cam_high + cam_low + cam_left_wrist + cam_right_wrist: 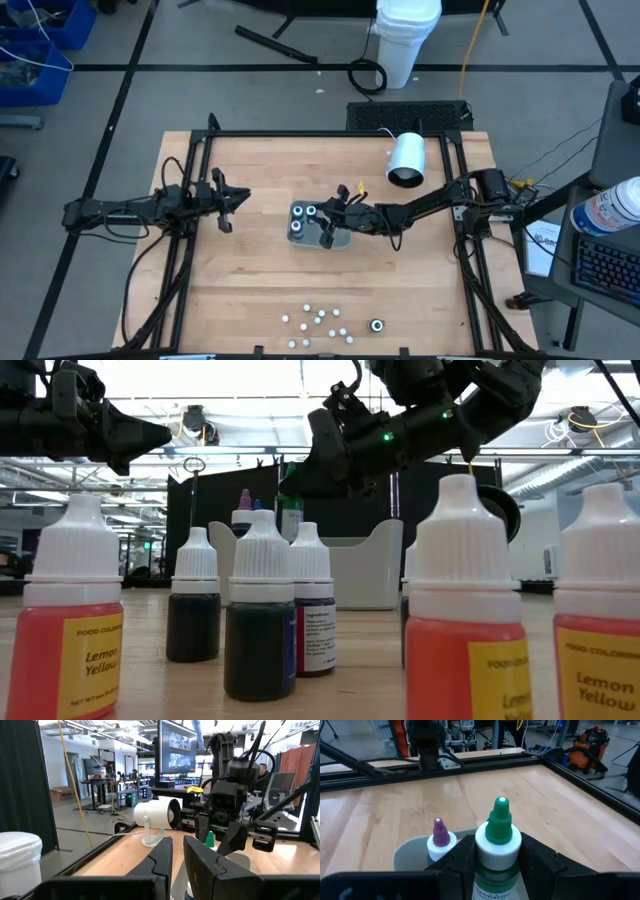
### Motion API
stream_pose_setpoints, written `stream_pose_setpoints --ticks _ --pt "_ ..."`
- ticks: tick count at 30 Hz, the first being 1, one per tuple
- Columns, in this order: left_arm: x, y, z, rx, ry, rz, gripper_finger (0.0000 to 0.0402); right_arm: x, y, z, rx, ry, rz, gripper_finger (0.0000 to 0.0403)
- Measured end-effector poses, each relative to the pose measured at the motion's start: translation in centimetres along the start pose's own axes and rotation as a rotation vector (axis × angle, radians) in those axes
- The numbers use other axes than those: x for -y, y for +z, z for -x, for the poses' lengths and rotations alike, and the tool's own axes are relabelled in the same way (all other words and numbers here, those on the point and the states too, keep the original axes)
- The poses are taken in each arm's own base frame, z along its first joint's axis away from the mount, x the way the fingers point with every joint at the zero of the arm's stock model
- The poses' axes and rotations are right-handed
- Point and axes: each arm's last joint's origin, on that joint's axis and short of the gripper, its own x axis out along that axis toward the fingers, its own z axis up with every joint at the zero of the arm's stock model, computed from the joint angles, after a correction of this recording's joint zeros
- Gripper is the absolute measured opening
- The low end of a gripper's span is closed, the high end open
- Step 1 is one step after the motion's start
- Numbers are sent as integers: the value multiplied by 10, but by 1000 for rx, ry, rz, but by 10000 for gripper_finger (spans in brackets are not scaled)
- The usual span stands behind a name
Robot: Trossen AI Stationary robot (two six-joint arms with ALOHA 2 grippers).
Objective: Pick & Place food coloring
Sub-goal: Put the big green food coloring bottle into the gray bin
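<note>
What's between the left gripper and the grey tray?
Nothing: in the high view only bare wood separates the left gripper from the grey tray, where the right gripper holds a green-tipped bottle.

A wooden bench (250,280) is framed by black rails. Beyond its far edge, a grey floor (200,90) crossed by dark lines is seen, with a white bucket (408,35) standing there. Beside the bench, a blue crate (40,50) is placed. Ceiling lights (200,380) are lit overhead.
</note>
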Motion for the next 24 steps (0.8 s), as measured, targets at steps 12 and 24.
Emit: stream_pose_setpoints --ticks 12,24 --pt "0 0 0 0 0 0 51 0 -1 0 -8 0 -44 117" --pt "0 0 0 -1 0 -6 51 -4 -23 -17 -24 -3 -19 118"
